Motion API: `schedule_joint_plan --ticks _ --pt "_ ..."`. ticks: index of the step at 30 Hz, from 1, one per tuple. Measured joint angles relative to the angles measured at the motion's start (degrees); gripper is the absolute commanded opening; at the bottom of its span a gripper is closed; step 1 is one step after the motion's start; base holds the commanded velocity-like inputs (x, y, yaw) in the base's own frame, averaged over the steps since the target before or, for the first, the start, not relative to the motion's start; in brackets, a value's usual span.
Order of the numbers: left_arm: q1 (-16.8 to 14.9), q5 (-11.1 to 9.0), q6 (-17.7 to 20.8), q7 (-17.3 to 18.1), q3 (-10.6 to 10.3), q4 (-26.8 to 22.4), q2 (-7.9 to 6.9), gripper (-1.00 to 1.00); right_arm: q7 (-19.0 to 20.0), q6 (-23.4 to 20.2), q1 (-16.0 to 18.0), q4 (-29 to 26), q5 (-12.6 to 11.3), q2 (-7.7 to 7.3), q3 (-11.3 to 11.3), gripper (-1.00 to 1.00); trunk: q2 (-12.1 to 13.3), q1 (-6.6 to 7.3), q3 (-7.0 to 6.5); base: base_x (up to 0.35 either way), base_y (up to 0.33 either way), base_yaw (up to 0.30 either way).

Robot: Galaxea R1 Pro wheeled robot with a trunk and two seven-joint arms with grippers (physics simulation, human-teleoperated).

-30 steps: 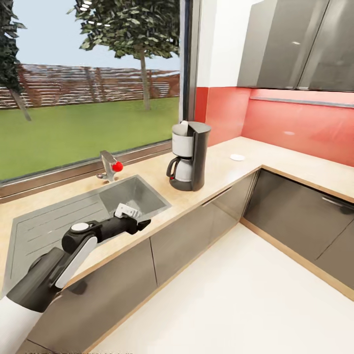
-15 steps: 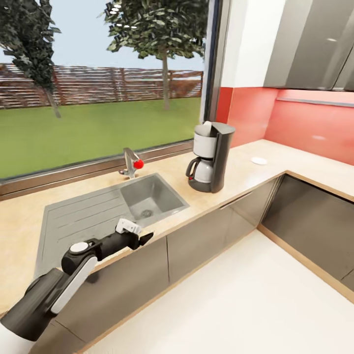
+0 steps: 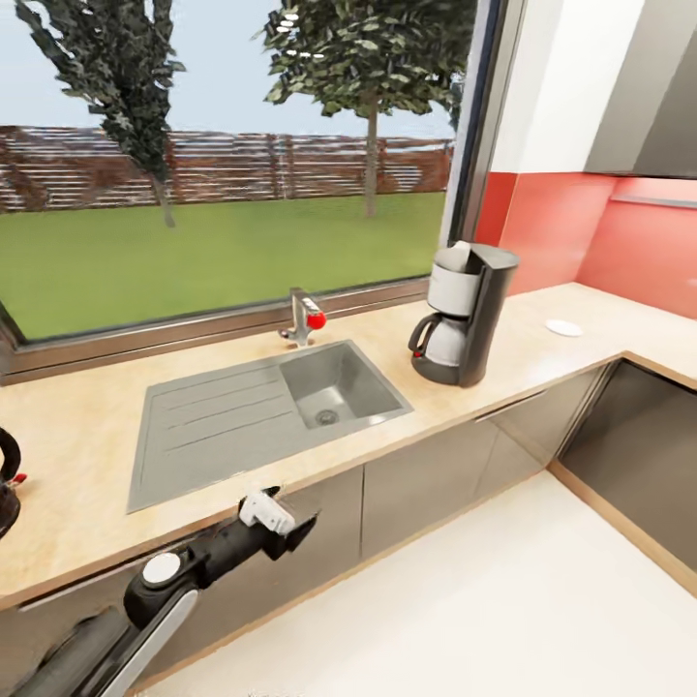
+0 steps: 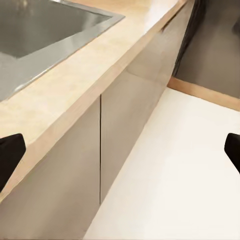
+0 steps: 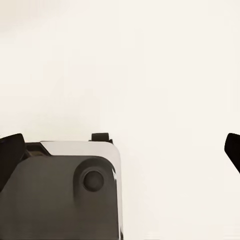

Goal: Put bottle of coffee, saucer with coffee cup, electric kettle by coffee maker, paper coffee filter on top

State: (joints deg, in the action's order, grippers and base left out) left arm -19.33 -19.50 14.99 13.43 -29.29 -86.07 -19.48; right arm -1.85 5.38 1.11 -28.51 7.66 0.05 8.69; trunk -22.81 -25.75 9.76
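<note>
The coffee maker stands on the kitchen countertop to the right of the sink, with a white paper coffee filter poking up from its top. Further right on the counter lies the saucer, with nothing on it. The electric kettle is cut off by the picture's left edge. My left gripper hangs open in front of the cabinet fronts, below the counter's edge. My right gripper is open over bare floor. The bottle of coffee and the coffee cup are out of view.
A steel sink with a drainboard is set into the counter, with a red-knobbed tap behind it under the window. Grey cabinet fronts run below and turn a corner at the right. Pale floor lies in front.
The head view has swung left, so the coffee maker and saucer sit further right in the picture and the kettle has come in at the left edge. My left gripper is lower, off the counter.
</note>
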Motion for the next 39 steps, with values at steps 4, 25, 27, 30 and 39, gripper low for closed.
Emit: schedule_joint_plan --ticks 4,25,27,30,39 --pt "6.39 1.88 -6.98 -0.07 -0.72 0.08 0.07 1.0 0.0 0.0 0.0 0.01 0.0 0.0 -0.02 1.0 0.0 0.0 0.0 0.0 0.0 0.278" --pt "23.9 -13.73 -15.39 -10.49 1.96 43.62 0.45 1.0 0.39 -0.26 0.0 -0.19 -0.22 0.13 0.07 1.0 -0.01 0.0 0.02 0.0 0.0 0.278" --pt "23.83 -15.44 -15.26 -12.01 3.05 47.24 0.51 1.0 0.42 -0.31 0.0 -0.15 -0.25 0.15 0.07 1.0 -0.01 0.0 0.02 0.0 0.0 0.278" --pt "23.65 -16.41 -14.85 -17.41 3.84 51.73 0.62 1.0 0.44 -0.34 0.0 -0.08 -0.26 0.17 0.08 1.0 -0.01 0.0 0.02 0.0 0.0 0.278" --pt "23.66 -16.99 -14.07 -30.99 4.39 53.56 4.37 1.0 0.33 -0.35 0.0 0.14 -0.23 0.28 0.03 1.0 -0.01 0.0 0.03 0.0 0.0 0.278"
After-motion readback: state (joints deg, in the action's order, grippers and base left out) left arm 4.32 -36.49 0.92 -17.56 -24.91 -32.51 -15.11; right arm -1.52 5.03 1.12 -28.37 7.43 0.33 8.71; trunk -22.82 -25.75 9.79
